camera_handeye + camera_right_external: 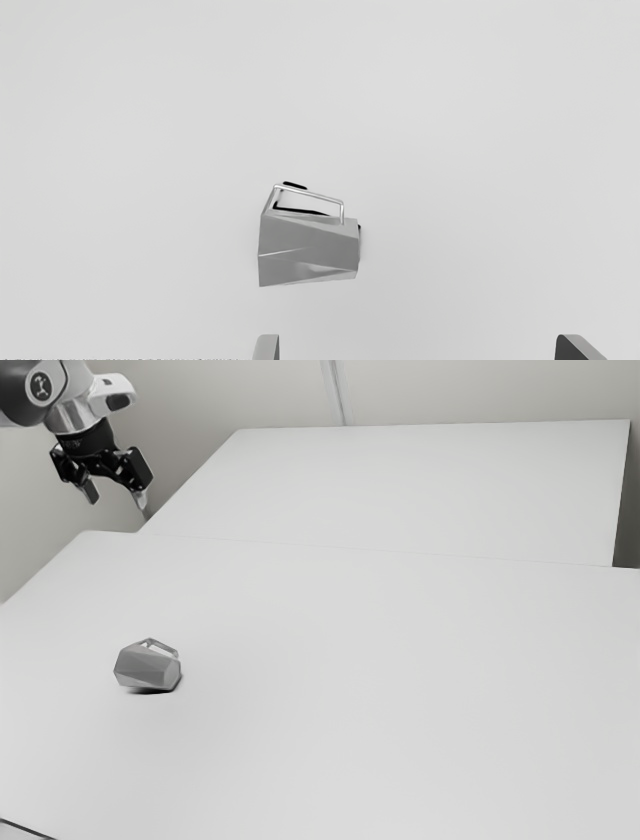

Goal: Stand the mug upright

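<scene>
White tabletop point(400, 710), plain pale wall point(480, 390) behind — faceted gray mug point(148, 668) lies on its side on it, toward the exterior view's left, not upright, handle point(309, 193) along its flank. Black two-finger gripper point(117, 498) hangs well apart from the mug, up at the exterior view's upper left — fingers point(267, 347) spread wide, nothing held between them.

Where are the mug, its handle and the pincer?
Mug point(307, 245): wrist view, side wall of the body.
Handle point(342, 212): wrist view, short bar at one end.
Pincer point(117, 501): exterior view, midway between its open fingertips.
</scene>
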You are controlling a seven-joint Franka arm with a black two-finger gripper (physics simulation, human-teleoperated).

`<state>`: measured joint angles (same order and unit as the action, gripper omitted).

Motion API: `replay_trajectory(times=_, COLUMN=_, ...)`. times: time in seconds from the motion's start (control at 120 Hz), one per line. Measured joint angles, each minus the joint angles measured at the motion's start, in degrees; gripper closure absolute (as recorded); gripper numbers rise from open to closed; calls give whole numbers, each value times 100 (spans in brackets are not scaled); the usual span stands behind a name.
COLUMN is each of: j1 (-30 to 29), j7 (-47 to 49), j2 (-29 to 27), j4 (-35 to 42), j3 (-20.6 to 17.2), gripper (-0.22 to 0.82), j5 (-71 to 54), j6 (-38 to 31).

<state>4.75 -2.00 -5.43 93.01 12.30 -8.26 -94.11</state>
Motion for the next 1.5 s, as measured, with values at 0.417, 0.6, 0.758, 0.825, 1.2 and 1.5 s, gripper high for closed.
replay_trajectory(times=0.417, j1=-957, j7=313, j2=60, j4=485, j3=-44, gripper=0, j5=423, j6=-43)
replay_trajectory(times=0.6, j1=-1866, j7=286, j2=645, j4=628, j3=-51, gripper=0, j5=1461, j6=-17)
replay_trajectory(times=0.758, j1=-2328, j7=-18, j2=1219, j4=624, j3=-50, gripper=0, j5=2139, j6=12)
replay_trajectory(times=0.825, j1=-2432, j7=-187, j2=1452, j4=615, j3=-47, gripper=0, j5=2372, j6=59)
replay_trajectory(times=1.2, j1=-3222, j7=-1505, j2=2709, j4=261, j3=-44, gripper=0, j5=3317, j6=263)
replay_trajectory(times=1.5, j1=-3279, j7=-2342, j2=3284, j4=145, j3=-12, gripper=0, j5=4132, j6=444)
